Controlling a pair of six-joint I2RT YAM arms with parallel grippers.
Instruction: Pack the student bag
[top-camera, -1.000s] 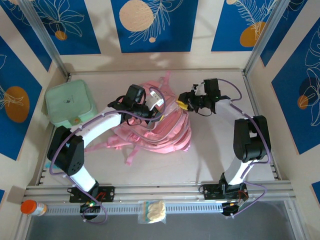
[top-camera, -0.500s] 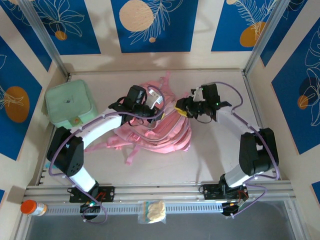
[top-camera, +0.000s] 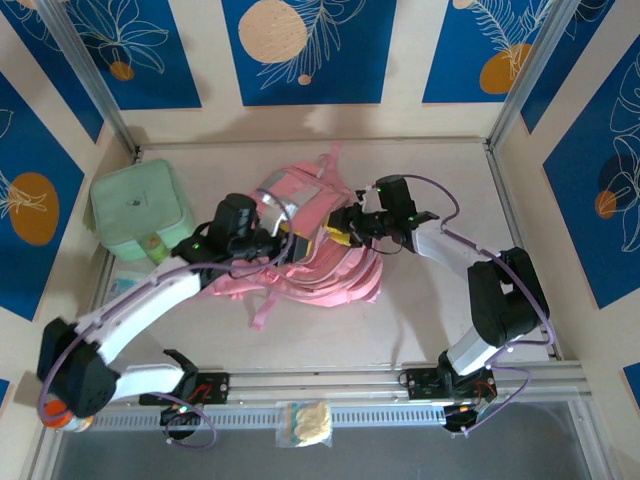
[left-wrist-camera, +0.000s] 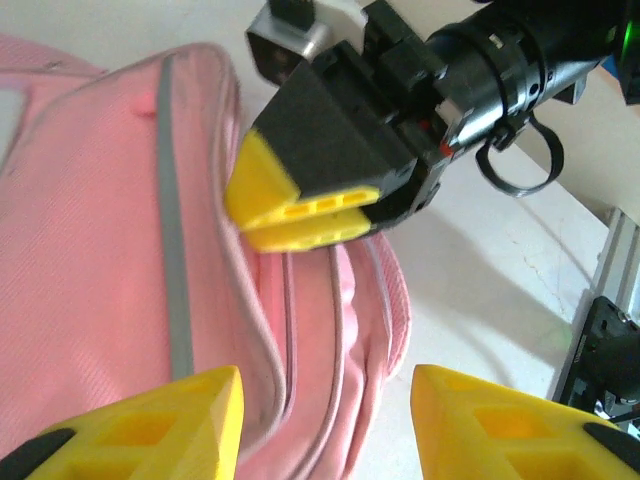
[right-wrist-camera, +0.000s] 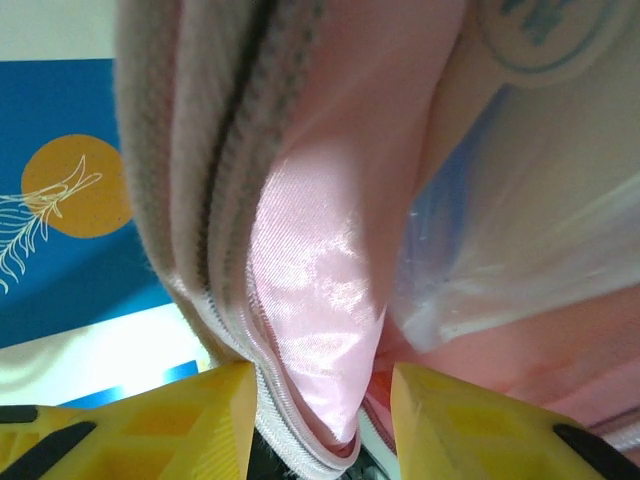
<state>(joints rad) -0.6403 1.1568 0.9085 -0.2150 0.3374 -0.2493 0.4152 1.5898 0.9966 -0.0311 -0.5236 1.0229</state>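
On the overhead camera I see the large soft pink fabric backpack (top-camera: 335, 275) lying crumpled in the middle of the pale table (top-camera: 440, 300), to the right of the mint-green square lidded case (top-camera: 140, 210) and between my two arms. My right pincer (top-camera: 338, 228) is part open around the backpack's open rim; the right wrist view shows the grey zip edge and shiny pink lining running between its yellow fingers (right-wrist-camera: 150, 425). My left pincer (left-wrist-camera: 325, 410) stands apart with nothing in it, over the backpack's side seam and close to the right pincer's tips.
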